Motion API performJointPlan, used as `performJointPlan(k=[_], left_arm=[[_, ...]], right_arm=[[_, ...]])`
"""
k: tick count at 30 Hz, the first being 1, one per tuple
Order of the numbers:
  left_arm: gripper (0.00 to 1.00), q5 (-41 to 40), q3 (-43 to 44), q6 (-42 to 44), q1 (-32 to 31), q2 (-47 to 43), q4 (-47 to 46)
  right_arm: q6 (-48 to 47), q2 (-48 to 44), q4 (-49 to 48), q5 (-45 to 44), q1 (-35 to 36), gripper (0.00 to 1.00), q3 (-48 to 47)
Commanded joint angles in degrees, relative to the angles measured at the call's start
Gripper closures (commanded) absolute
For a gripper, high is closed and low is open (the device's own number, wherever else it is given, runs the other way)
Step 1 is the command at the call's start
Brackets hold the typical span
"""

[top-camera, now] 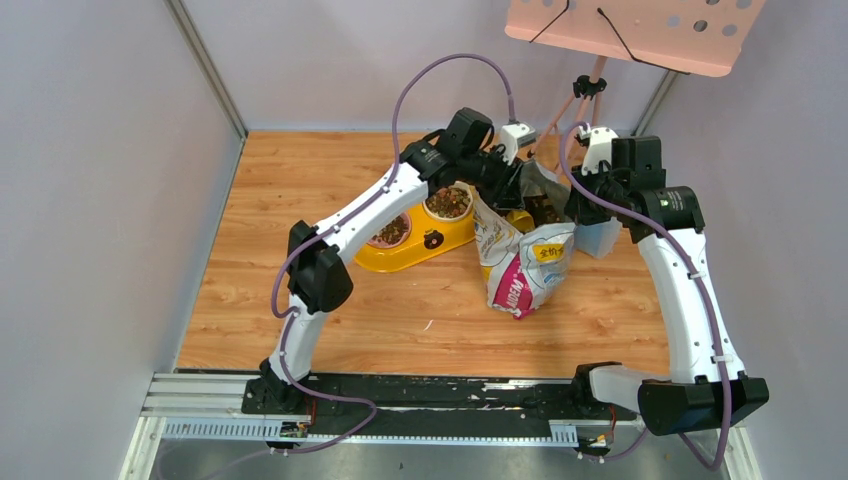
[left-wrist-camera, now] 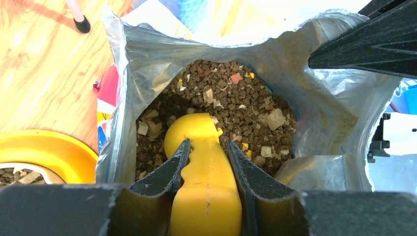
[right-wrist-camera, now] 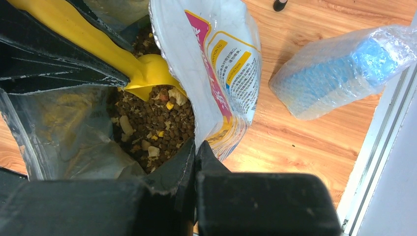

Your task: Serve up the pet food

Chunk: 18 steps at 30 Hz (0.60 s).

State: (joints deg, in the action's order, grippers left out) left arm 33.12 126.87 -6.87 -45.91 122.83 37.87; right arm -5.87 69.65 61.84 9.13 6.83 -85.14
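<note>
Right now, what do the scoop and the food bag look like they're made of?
The scoop looks like moulded plastic: glossy yellow, smooth, with soft highlights. The bag is probably foil-lined plastic film: silvery and crinkled inside, glossy print outside.

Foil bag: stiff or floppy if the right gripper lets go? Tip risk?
Probably floppy: the foil bag wall is creased and buckled where the right gripper pinches its rim. Likely bottom-heavy, with pet food heaped inside. Its mouth may sag shut once released; a sideways push could tip it.
</note>
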Motion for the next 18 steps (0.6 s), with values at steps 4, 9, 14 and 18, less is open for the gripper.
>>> performJointPlan(k=[4,9,14,18], left_arm=[[1.00,5.2,4.0,-2.7,1.4,-4.1,1.1],[1.00,4.7,4.5,-2.6,2.4,-4.4,1.0],[1.00,5.4,4.2,-3.8,3.2,-5.1,0.8],[1.00,7.8,2.8,-7.0,4.0,-5.9,-0.8]], right_arm=[[0.4,-2.2,-4.4,1.1,0.3,1.00,-0.7],[0.3,-2.1,-4.4,0.9,0.3,1.00,-0.7],[0.2,-2.0,-4.4,0.8,0.2,1.00,-0.6],[0.2,-2.0,-4.4,0.7,0.3,1.00,-0.5]])
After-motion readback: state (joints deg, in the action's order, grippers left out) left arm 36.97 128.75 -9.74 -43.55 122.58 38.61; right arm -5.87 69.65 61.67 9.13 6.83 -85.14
